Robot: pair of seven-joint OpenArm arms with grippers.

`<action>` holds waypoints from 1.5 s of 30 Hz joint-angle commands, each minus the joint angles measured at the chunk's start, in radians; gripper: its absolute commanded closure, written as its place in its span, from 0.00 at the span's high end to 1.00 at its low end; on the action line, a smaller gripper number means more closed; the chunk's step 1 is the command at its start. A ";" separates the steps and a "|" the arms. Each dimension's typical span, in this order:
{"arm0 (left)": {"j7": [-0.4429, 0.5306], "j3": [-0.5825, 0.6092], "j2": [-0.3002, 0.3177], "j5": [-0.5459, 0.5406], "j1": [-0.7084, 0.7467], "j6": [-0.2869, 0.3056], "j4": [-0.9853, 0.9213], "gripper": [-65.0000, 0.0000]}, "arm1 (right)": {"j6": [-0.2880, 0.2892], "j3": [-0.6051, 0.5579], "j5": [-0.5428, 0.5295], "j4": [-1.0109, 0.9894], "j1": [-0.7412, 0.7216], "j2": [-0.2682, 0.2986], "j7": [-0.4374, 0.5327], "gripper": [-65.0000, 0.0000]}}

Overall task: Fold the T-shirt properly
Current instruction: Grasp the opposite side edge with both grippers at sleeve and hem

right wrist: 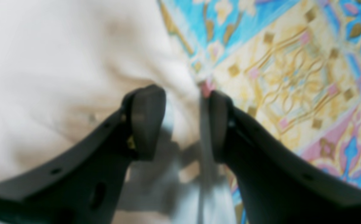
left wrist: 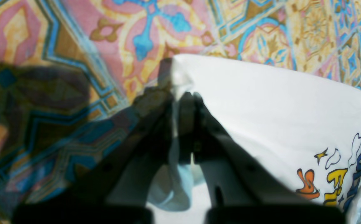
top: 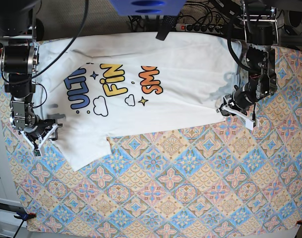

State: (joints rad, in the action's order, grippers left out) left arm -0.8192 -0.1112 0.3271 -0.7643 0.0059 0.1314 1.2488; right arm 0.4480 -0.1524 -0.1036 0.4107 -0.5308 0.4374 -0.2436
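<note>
On the patterned cloth (top: pixel 190 163), left claw (left wrist: pixel 192 93) pinches the T-shirt (top: pixel 180 94); right claw (right wrist: pixel 183 121) gapes.

Both arms: black housings, bare-metal brackets between joints, black cables looping off the upper links. Left arm (top: pixel 257 59) has a chunky black motor block up top and a white bracket near the wrist. Right arm (top: pixel 19 74) has stacked round black motor cans and a white frame at the wrist. Left gripper (left wrist: pixel 190 102): matte black curved fingers with small round holes along the sides. Right gripper (right wrist: pixel 183 121): same black fingers (right wrist: pixel 146 121) with flat rounded pads, screw holes, one oval slot.
</note>
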 commanded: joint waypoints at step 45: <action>0.011 -0.054 0.008 -0.004 0.041 0.006 0.125 0.00 | 0.002 0.001 -0.009 0.061 0.082 0.051 0.053 0.47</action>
State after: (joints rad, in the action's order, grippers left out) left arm -0.8230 -0.1596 0.3244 -0.7624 0.0608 0.1318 1.3594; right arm 0.4438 -0.1513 -0.1192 0.4625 -0.4309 0.4702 -0.1818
